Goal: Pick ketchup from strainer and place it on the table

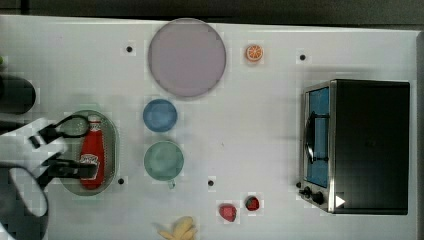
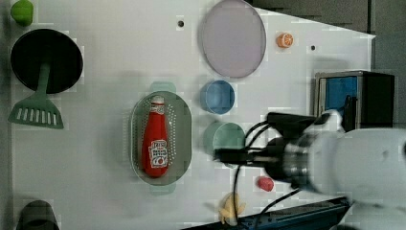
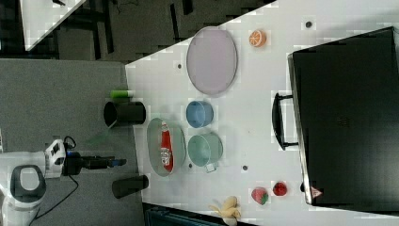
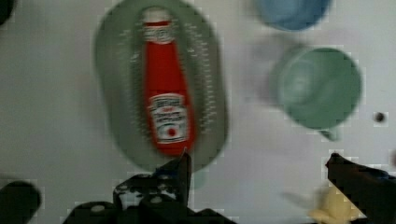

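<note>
The fingers [image 4: 187, 170] are spread as wide as they go and hold nothing; in the wrist view the two dark tips stand far apart, with the ketchup [image 4: 167, 95] lying flat in the strainer [image 4: 114, 116] beyond them, cap away from the tips and label up. The teal cup [image 4: 317, 88] and the blue bowl [image 4: 292, 11] sit beside the strainer on the desk [image 4: 51, 93].

In the top view, the gripper [image 1: 70, 147] hangs over the strainer [image 1: 114, 145] at the top view's left, its fingers at the left edge of the ketchup [image 1: 93, 155], which lies along the basket. They are still high above the bottle.

In the left view the ketchup [image 2: 155, 139] rests untouched in the strainer [image 2: 184, 134], while the gripper [image 2: 218, 155] looks to be off to the left view's right, in front of the teal cup [image 2: 227, 136].

In the right view the gripper [image 3: 120, 162] reaches out from the arm, and the ketchup [image 3: 165, 148] is in the strainer [image 3: 155, 141], well short of the bare desk [image 3: 244, 132].

So nothing of the job is done yet, by my reckoning: no grip, no lift. Coming down, closing on the bottle, lifting it out and setting it on the desk all remain.
</note>
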`<state>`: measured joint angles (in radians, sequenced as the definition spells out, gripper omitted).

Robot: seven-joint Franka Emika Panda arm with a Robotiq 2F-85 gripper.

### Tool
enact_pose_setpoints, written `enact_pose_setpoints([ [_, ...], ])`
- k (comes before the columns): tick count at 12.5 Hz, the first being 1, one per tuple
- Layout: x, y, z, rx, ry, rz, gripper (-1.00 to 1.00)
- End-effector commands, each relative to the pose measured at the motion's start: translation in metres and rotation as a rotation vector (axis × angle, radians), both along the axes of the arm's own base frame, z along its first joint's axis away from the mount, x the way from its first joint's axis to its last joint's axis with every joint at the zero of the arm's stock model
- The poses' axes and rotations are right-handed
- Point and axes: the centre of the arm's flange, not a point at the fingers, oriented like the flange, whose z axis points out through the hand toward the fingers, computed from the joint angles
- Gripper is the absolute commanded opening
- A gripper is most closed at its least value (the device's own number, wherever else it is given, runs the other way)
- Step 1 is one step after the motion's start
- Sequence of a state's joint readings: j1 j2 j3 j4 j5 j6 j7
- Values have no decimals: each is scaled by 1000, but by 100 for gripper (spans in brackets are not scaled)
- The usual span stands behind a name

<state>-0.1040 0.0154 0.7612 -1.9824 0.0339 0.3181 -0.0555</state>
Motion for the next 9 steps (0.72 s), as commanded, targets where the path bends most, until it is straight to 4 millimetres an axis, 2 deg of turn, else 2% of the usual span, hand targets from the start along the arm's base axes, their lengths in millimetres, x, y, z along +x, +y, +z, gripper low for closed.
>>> enact_pose_setpoints([
  [1, -7, 24, -28, 57, -33, -5, 100],
  [4, -15, 35, -79, 96, -80, -59, 100],
  [9, -28, 32, -169, 108, -93, -64, 100],
])
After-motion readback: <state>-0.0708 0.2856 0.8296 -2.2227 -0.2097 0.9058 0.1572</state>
